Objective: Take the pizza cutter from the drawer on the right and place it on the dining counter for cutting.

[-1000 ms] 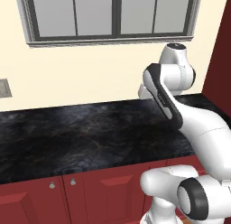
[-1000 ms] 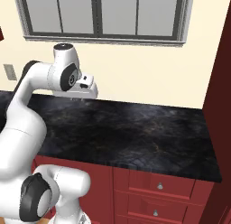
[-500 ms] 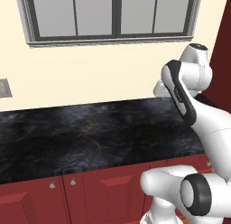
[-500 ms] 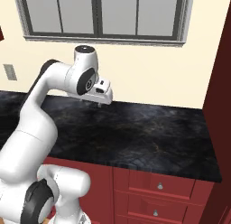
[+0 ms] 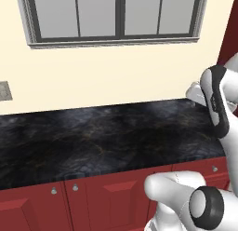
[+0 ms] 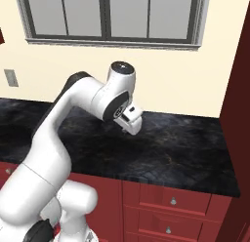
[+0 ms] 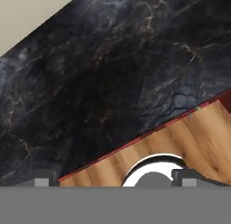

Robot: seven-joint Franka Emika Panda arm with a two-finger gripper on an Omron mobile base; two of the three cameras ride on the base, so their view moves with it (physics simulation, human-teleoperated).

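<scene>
Black marbled stone table [image 7: 113, 69] below fingers [image 7: 116, 181], wood-plank floor [image 7: 198, 137] past red edge. Fingers spread wide, holding nothing, touching nothing.

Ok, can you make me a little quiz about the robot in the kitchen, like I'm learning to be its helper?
1. True or false: the hand is shut tight.
2. What is the hand hanging over? A) the black worktop B) a sink C) a stove
3. Fill in the gap: the red drawers under the right end of the worktop are all ___.

Key: 1 false, its two finger tips stand wide apart with nothing between them. 2 A. 3 shut.
</scene>
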